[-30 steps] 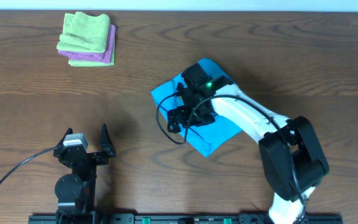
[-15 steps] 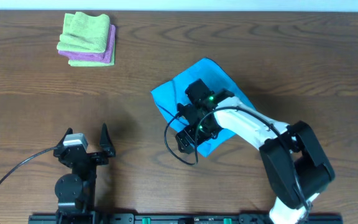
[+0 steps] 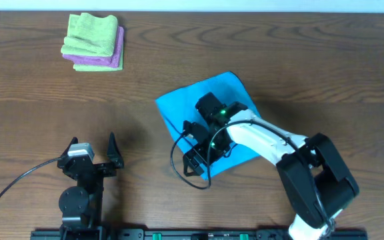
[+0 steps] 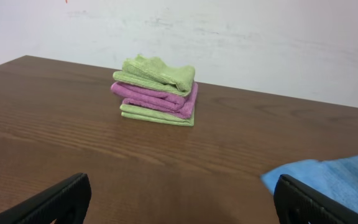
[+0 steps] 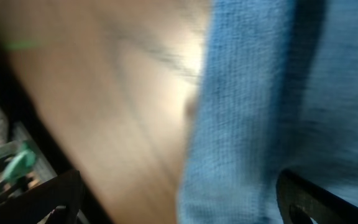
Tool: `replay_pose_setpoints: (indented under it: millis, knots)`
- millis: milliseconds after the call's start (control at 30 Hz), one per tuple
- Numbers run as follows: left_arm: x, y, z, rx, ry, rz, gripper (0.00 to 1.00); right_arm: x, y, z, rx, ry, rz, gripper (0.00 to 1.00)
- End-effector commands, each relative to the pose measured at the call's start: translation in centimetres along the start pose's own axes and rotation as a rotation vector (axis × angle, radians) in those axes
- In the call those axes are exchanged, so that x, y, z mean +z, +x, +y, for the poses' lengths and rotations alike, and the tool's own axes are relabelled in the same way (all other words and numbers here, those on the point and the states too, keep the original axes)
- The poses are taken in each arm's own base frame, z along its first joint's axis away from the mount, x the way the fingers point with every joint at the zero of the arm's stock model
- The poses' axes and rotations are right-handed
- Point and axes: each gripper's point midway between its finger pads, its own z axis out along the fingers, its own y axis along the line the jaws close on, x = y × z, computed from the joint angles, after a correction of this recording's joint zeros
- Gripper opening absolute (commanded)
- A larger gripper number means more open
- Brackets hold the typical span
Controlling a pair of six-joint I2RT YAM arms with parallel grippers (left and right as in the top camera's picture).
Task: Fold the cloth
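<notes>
We see the cloth (image 3: 195,93) lying flat near the desk's (image 3: 312,67) centre, its 7 o'clock part hidden beneath the right pincer (image 3: 191,147), whose blurred fingers look spread wide, while the left pincer (image 3: 91,150) at 7 o'clock gapes wide.

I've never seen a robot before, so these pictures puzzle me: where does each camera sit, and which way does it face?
Overhead: above the table, facing straight down on the cloth; both arms show, left gripper idle, right gripper at the cloth's edge.
Left wrist: low on the left arm, facing level across the table to the stack; its open fingers fill the bottom corners.
Right wrist: close over the cloth, blurred; its fingers show at the bottom corners.
Shared: overhead and left wrist both show stack and cloth.
</notes>
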Motion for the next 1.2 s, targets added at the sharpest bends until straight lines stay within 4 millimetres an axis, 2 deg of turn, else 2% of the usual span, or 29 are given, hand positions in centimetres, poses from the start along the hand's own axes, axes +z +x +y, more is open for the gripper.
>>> replay_pose_setpoints:
  millis: [0, 167, 267, 500, 800, 900, 1000, 1100, 1167]
  knots:
    - [0.3, 2.1, 0.6, 0.003, -0.021, 0.049, 0.95, -0.8, -0.1, 2.9, -0.032, -0.099, -0.026, 0.99]
    - [0.3, 2.1, 0.6, 0.003, -0.021, 0.049, 0.95, -1.3, -0.2, 3.5, -0.04, -0.107, -0.043, 0.99]
    - [0.3, 2.1, 0.6, 0.003, -0.021, 0.049, 0.95, -1.6, -0.3, 4.5, -0.046, -0.16, -0.053, 0.99]
    - [0.3, 2.1, 0.6, 0.003, -0.021, 0.049, 0.95, -1.5, -0.5, 5.2, -0.066, -0.184, -0.058, 0.99]
    - [0.3, 2.1, 0.6, 0.003, -0.021, 0.049, 0.95, -0.4, 0.6, 9.2, -0.292, -0.286, -0.03, 0.99]
    - [0.3, 2.1, 0.6, 0.003, -0.021, 0.049, 0.95, 0.1, 0.8, 9.7, -0.33, -0.275, -0.019, 0.99]
    - [0.3, 2.1, 0.6, 0.003, -0.021, 0.049, 0.95, 0.4, 0.1, 8.9, -0.269, -0.215, -0.03, 0.99]
    - [0.3, 2.1, 0.6, 0.003, -0.021, 0.049, 0.95, 0.2, -1.1, 5.2, -0.095, -0.031, -0.062, 0.99]
    - [0.3, 2.1, 0.6, 0.003, -0.021, 0.049, 0.95, -0.6, -1.6, 3.6, -0.054, 0.044, -0.091, 0.99]
